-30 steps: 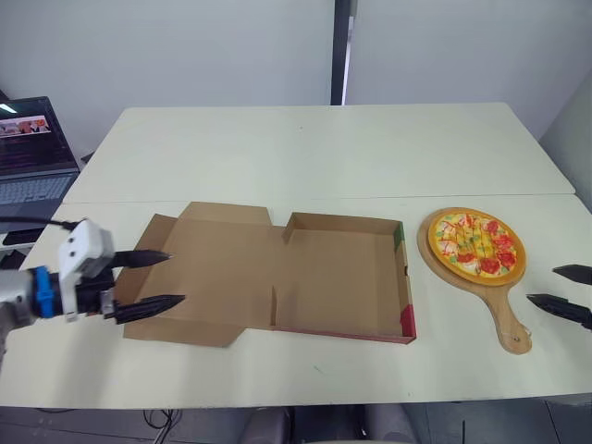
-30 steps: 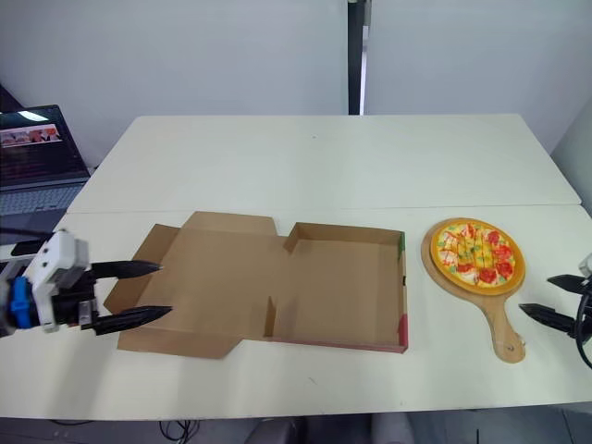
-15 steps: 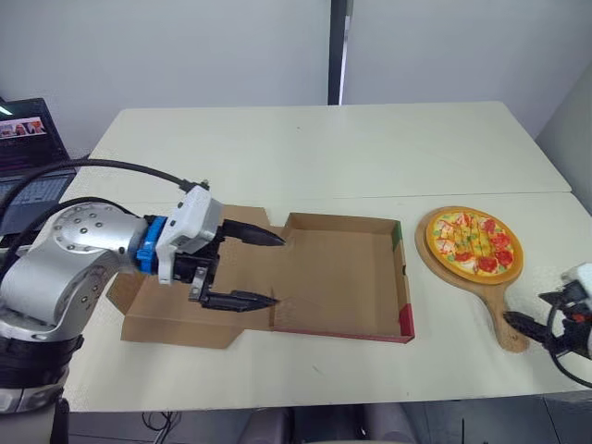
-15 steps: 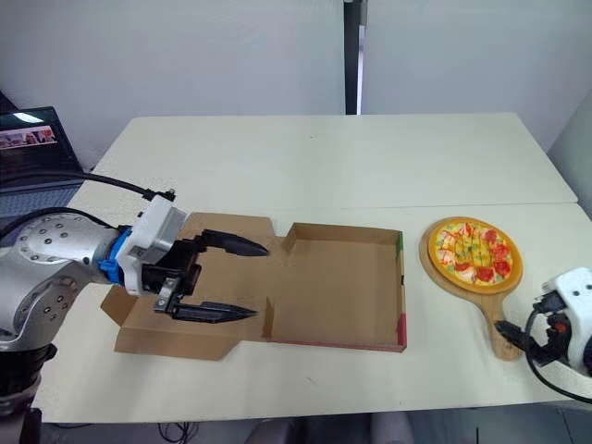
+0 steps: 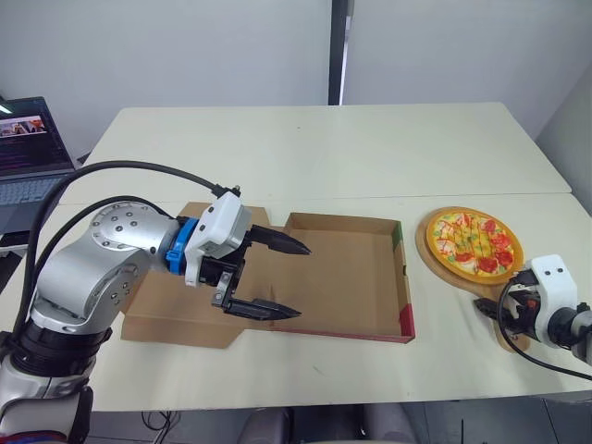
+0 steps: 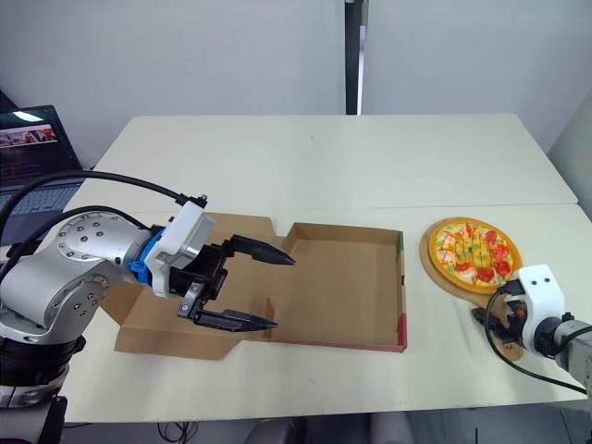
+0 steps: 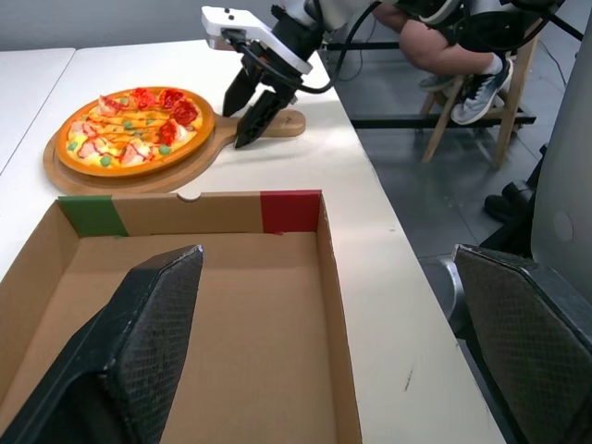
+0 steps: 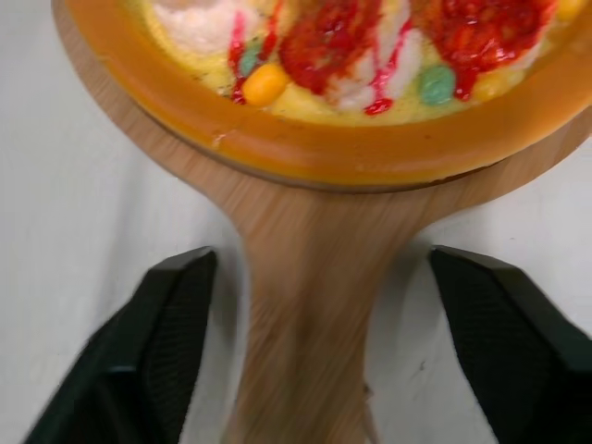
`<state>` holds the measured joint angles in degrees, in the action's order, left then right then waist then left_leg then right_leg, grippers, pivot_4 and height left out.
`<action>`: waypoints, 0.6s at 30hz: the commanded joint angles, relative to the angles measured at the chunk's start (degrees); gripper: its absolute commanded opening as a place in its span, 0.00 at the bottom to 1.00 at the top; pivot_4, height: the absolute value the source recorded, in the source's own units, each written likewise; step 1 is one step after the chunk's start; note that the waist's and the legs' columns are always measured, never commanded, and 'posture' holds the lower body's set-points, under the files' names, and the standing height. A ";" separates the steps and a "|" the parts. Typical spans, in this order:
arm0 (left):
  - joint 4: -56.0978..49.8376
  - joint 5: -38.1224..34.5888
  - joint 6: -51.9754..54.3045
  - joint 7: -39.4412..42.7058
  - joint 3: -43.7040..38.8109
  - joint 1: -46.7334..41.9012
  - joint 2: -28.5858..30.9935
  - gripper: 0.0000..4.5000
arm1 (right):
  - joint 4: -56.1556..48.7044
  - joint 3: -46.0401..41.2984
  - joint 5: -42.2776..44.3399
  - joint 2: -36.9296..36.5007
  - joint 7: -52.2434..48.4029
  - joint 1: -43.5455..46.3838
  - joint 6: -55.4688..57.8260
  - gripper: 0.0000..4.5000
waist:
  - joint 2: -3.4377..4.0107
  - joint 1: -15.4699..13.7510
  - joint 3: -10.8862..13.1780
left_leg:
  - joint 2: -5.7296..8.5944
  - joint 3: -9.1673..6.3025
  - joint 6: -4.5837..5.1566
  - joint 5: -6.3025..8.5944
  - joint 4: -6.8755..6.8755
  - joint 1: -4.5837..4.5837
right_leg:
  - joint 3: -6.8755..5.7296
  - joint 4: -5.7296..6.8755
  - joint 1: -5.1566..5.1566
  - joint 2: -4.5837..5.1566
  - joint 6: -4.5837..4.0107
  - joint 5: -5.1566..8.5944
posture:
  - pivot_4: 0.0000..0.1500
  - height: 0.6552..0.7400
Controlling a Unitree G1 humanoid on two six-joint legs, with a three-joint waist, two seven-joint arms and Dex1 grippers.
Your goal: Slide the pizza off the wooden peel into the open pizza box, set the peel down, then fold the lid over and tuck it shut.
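right pincer (image 8: 319, 259) stood open astride peel handle (image 8: 305, 370), lower right; skewed clamp might tip pizza (image 5: 475, 242); left pincer (image 5: 301, 282) gaped empty

Bright, even light from overhead washes the pale tabletop (image 5: 305, 148); shadows are soft and thin, one along the near wall of the pizza box (image 5: 342, 277), a faint grey one beside the handle of the peel (image 8: 296, 305); the laptop (image 5: 32, 139) screen glows by itself.
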<state>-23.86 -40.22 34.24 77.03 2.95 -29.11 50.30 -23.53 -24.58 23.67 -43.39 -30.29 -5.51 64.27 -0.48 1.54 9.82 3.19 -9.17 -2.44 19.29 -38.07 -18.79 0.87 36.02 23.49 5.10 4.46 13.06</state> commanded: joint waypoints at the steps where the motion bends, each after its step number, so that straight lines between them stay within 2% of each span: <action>1: -0.28 0.07 -0.91 -0.14 -0.72 -0.40 -0.12 1.00 | 3.89 1.29 -0.39 -0.17 -0.98 0.03 -2.18 0.56 | -0.07 0.09 -0.04 | 0.00 0.00 0.00 0.00 0.00 0.01 | 0.00 0.00 -0.01 -0.01 0.00 0.00 | 1.00 1.00; 4: -0.19 0.29 -1.13 -0.38 -0.89 -0.07 -0.17 1.00 | 5.33 1.06 -0.30 -0.13 -1.29 0.01 -3.36 0.36 | -0.27 0.16 -0.16 | -0.02 0.00 0.01 0.00 0.00 0.04 | 0.01 0.00 -0.04 -0.03 0.00 0.00 | 1.00 1.00; 5: -0.17 0.20 -1.07 -0.60 -1.14 0.06 -0.17 1.00 | 5.19 0.68 -0.11 -0.06 -1.70 -0.28 -4.38 0.34 | -0.30 0.16 -0.18 | -0.02 0.00 0.01 0.00 -0.01 0.05 | 0.01 0.00 -0.05 -0.04 0.00 -0.01 | 1.00 1.00; 10: 0.80 0.89 -1.74 -1.60 -2.17 0.69 0.42 1.00 | 3.71 -2.18 0.22 0.63 -2.77 -1.13 -11.09 0.34 | -0.32 0.17 -0.19 | -0.02 0.00 0.01 0.00 -0.02 0.04 | 0.02 0.00 -0.06 -0.04 0.01 -0.01 | 1.00 1.00; 18: 2.50 1.46 -2.06 -2.96 -5.07 1.70 1.75 1.00 | 4.54 -8.10 -0.62 -0.39 -3.54 -1.00 -21.20 0.34 | 0.15 0.03 0.09 | 0.02 0.02 0.00 0.00 -0.01 -0.04 | 0.06 0.01 0.08 -0.02 0.02 -0.01 | 1.00 1.00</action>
<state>-21.33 -38.88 33.07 74.35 -0.15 -27.56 51.36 -17.02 -27.40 21.88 -42.74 -33.42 -8.09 46.98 -0.33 1.57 9.90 3.21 -9.15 -2.44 19.29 -38.07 -18.84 0.93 36.02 23.58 5.09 4.47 13.05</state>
